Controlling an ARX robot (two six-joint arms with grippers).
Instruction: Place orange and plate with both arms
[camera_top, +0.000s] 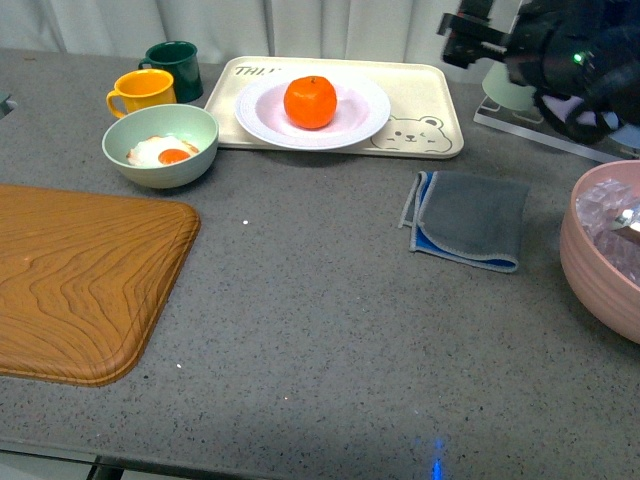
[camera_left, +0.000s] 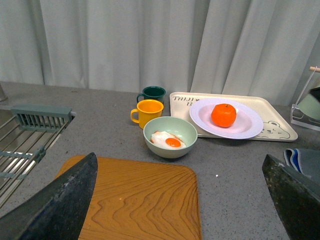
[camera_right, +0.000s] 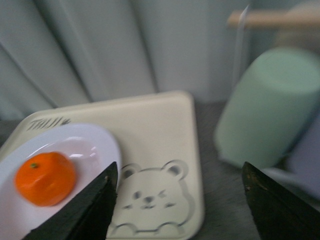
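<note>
Sitting mid-plate (camera_top: 355, 118): orange (camera_top: 310, 101)

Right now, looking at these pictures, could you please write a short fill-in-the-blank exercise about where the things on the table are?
1. The orange lies on the ____.
2. The plate stands on the cream tray that bears a drawing of a ____.
3. The fried egg lies in the mint-green ____.
4. The yellow mug stands beside a dark ____ mug.

Missing words: plate; bear; bowl; green
</note>
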